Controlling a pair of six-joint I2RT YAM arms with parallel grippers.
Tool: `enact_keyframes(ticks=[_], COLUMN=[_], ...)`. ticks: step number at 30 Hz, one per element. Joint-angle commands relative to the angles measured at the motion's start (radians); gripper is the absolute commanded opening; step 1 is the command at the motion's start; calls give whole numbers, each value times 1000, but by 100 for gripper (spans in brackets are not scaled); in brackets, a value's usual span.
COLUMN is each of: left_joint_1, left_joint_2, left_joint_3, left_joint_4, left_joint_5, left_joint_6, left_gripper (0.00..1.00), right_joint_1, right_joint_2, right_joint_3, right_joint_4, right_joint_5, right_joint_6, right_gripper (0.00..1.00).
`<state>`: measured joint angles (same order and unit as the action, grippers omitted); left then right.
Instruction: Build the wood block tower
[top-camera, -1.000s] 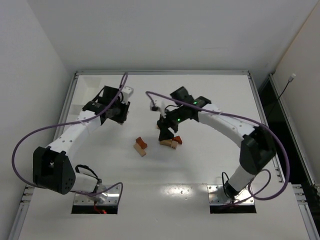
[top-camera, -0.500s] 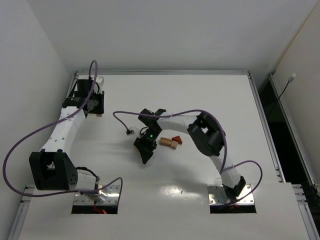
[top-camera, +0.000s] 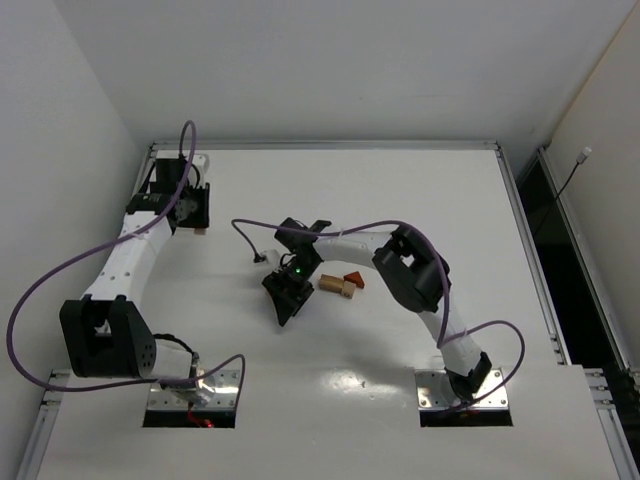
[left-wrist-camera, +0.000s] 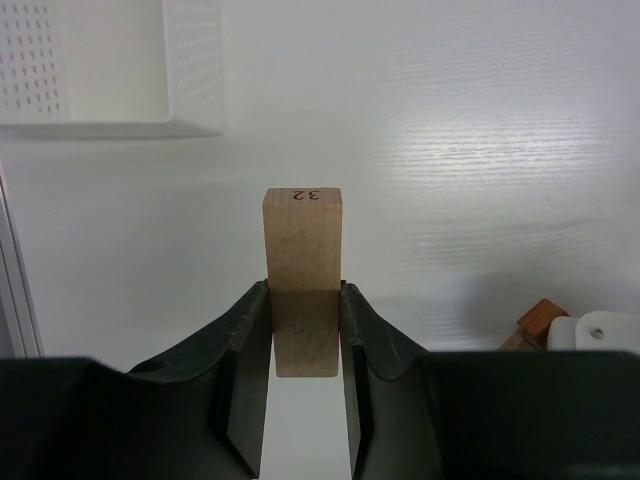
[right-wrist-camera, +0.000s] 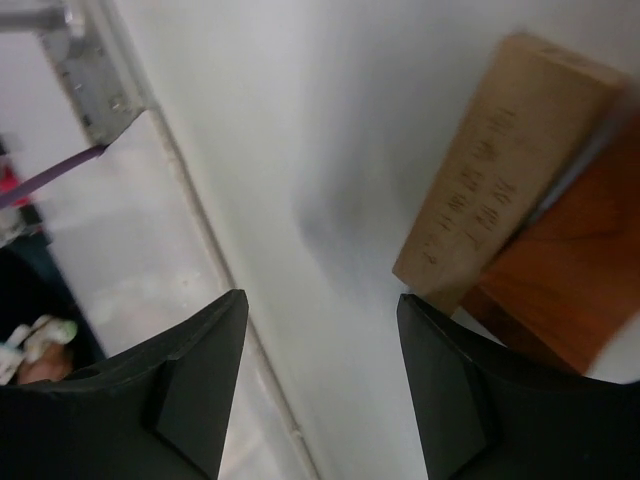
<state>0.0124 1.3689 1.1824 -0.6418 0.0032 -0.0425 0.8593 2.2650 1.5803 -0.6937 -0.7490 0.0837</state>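
Note:
My left gripper (top-camera: 197, 224) is at the table's far left, shut on an upright pale tan block (left-wrist-camera: 302, 262) marked 32, held between both fingers (left-wrist-camera: 250, 340). My right gripper (top-camera: 284, 303) is open and empty near the table's middle, low over the surface. In the right wrist view the gripper (right-wrist-camera: 320, 320) has a long pale block (right-wrist-camera: 500, 170) leaning on a reddish-brown block (right-wrist-camera: 570, 275) just beyond its right finger. To the right of it lie a pale block (top-camera: 335, 286) and a reddish-brown wedge (top-camera: 354, 279). No stacked tower shows.
A white shallow perforated tray (left-wrist-camera: 110, 70) sits just beyond the left gripper at the far left corner. A reddish-brown piece (left-wrist-camera: 541, 320) shows low right in the left wrist view. The right arm's purple cable (top-camera: 245, 240) loops over the middle.
The left gripper swung to the far left corner. The right arm swung left and now covers the two blocks that lay left of centre. In the last half second it shifted only slightly.

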Motion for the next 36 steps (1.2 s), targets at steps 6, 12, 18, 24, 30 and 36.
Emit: enact_keyframes(ticks=[6,12,18,24,30,36], left_joint_1=[8,8,8,8,8,8], left_joint_2=[12,12,21,21,21,21], left_joint_3=[48,48,39,29,29,29], left_joint_4=[21,30,30,30,39,39], left_joint_5=[15,15,15,6,6,-5], left_joint_6=[1,1,1,1,1,1], left_gripper=[0,0,0,0,0,0], right_joint_1=[21,30,63,116,173,185], right_joint_2=[-56,-38,-25,-25,-25,-5], right_joint_3=[40,70,99,99,99,89], right_joint_4=[102,83,92,103,131,163], right_joint_5=[437,516,507,507,577,763], right_joint_6=[7,-13,-13,-4,37,79], right_gripper=[61,61,63,62,61,55])
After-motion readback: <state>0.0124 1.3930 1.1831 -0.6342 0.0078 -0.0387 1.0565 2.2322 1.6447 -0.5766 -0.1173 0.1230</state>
